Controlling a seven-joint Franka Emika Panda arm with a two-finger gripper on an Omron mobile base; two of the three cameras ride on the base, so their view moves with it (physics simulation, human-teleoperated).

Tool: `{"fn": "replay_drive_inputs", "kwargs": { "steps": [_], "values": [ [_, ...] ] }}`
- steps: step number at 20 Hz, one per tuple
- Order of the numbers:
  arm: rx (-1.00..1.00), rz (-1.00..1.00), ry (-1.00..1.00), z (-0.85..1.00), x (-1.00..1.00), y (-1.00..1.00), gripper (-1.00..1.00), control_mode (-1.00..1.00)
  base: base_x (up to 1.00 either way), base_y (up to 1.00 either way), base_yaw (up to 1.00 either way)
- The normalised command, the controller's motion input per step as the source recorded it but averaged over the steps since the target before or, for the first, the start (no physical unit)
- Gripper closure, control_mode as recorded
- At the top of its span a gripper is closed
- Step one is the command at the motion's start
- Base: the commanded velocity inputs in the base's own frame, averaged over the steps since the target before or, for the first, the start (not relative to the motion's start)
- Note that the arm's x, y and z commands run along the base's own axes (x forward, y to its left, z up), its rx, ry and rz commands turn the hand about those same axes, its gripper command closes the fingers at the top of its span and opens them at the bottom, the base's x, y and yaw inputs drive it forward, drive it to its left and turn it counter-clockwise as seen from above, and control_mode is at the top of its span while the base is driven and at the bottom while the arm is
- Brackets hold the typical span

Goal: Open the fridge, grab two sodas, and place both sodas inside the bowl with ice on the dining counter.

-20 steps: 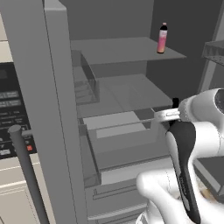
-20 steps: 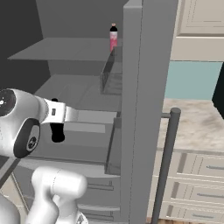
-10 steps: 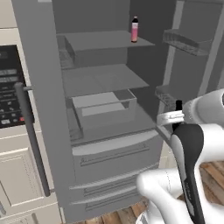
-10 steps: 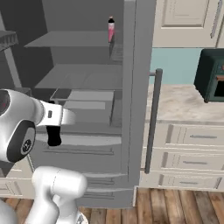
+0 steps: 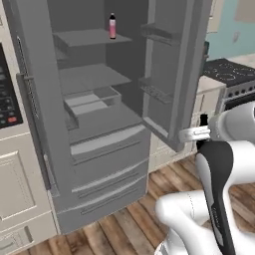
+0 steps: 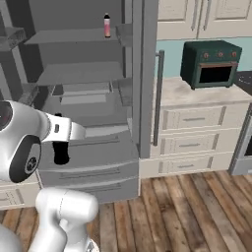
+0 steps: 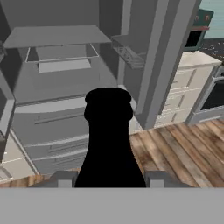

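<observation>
1. The tall grey French-door fridge (image 5: 99,124) stands with both upper doors swung open, its grey shelves and the three bottom drawers in plain sight
2. A small pink soda bottle with a dark cap and neck (image 5: 112,26) stands upright on the top shelf, towards the back; from the right base camera the same bottle (image 6: 107,25) sits left of the open right-hand door
3. The two-finger gripper (image 7: 109,178) is clamped on a dark, almost black soda bottle (image 7: 109,140), whose cap and neck rise between the finger tips in the hand camera
4. In the right base camera the dark bottle (image 6: 60,150) hangs in front of the fridge's drawers, outside the compartment
5. A dark green countertop oven (image 6: 211,64) rests on the cream cabinet counter (image 6: 197,96) right of the fridge
</observation>
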Motion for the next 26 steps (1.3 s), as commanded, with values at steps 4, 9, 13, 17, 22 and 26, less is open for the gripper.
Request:
{"fn": "replay_drive_inputs", "kwargs": {
  "steps": [4,9,13,17,22,26],
  "values": [
    [0.00,0.00,0.00,0.00,0.00,0.00,1.00,1.00,-1.00,0.13,-0.39],
    [0.00,0.00,0.00,0.00,0.00,0.00,1.00,1.00,-1.00,0.02,-0.46],
    [0.00,0.00,0.00,0.00,0.00,0.00,1.00,1.00,-1.00,0.00,-0.49],
    [0.00,0.00,0.00,0.00,0.00,0.00,1.00,1.00,-1.00,0.00,-0.49],
    [0.00,0.00,0.00,0.00,0.00,0.00,1.00,1.00,-1.00,0.00,-0.46],
    [0.00,0.00,0.00,0.00,0.00,0.00,1.00,1.00,-1.00,0.00,-0.46]
  ]
}}
